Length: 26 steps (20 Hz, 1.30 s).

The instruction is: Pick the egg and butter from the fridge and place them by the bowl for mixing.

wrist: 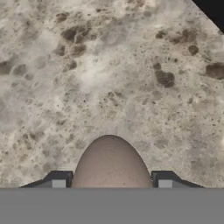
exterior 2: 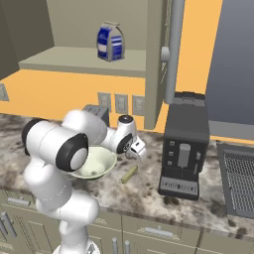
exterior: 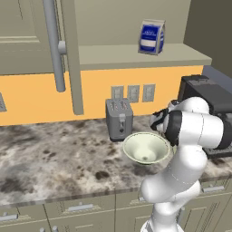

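On the speckled counter just right of the bowl we see the butter already lying flat, so we judge that half of the job done. In the hand view the egg sits between our two dark fingertips, with the jaws partly spread and pinching it from both sides, and mottled stone lies below it. What is left, as we read it, is to lower the egg and let it go near the bowl and butter. Our arm is folded tight over the counter edge: the elbow bulges in front of the bowl, the forearm reaches across its rim, and the gripper points down, hanging between the bowl and the black coffee machine, above the butter.
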Motion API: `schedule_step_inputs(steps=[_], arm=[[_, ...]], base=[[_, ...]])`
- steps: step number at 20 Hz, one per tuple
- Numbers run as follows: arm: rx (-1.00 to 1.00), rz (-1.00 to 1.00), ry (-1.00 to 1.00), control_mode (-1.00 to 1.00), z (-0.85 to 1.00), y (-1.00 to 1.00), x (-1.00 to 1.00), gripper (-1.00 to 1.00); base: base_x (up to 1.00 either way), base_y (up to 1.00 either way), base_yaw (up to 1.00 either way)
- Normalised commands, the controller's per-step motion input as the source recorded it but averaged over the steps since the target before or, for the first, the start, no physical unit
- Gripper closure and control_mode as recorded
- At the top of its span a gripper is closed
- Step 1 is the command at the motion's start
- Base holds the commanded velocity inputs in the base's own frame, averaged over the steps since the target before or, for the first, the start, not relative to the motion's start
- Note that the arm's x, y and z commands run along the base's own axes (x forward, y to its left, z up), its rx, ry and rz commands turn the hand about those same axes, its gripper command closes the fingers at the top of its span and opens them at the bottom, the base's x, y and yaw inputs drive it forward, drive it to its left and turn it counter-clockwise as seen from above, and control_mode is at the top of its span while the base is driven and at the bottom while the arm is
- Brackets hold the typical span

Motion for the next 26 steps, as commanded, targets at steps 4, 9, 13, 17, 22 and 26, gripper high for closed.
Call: schedule_step_inputs(steps=[4, 9, 13, 17, 22, 26], arm=[[0.0, 0.0, 0.0, -1.0, -0.22, -0.05, 0.17, 1.0], [0.0, 0.0, 0.0, -1.0, -0.24, -0.06, 0.14, 1.0], [0.0, 0.0, 0.0, -1.0, -0.2, -0.04, 0.11, 1.0], [0.0, 0.0, 0.0, -1.0, -0.19, -0.05, 0.09, -1.0], [0.0, 0.0, 0.0, -1.0, -0.1, -0.12, 0.02, -1.0], [0.0, 0.0, 0.0, -1.0, -0.07, -0.01, 0.0, -1.0]], base=[[0.0, 0.0, 0.0], [0.0, 0.0, 0.0], [0.0, 0.0, 0.0], [0.0, 0.0, 0.0], [0.0, 0.0, 0.0], [0.0, 0.0, 0.0]])
